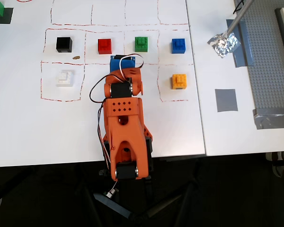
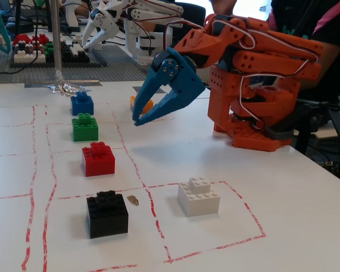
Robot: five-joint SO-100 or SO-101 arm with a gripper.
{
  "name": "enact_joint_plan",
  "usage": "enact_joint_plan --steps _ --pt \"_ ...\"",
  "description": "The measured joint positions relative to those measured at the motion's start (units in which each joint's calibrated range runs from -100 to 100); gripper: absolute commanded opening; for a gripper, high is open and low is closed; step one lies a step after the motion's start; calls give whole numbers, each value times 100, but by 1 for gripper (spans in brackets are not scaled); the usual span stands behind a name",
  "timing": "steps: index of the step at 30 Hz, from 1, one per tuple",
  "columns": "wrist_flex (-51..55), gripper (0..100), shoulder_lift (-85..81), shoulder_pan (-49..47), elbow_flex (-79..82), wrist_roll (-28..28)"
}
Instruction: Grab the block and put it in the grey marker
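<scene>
Now, in fixed view: white block (image 2: 199, 196) nearest, then the gripper (image 2: 137, 120), jaws narrowly apart, holding nothing, tips hung above the table. The block (image 2: 141, 104) sits just beyond the tips, partly hidden, prob. a bit right. Overhead view: the grey marker (image 1: 226, 100) lies right of the block (image 1: 179, 81), well apart.
</scene>
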Motion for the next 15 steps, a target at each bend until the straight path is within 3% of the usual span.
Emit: enact_joint_plan --steps 15 --pt "0 0 0 0 0 49"
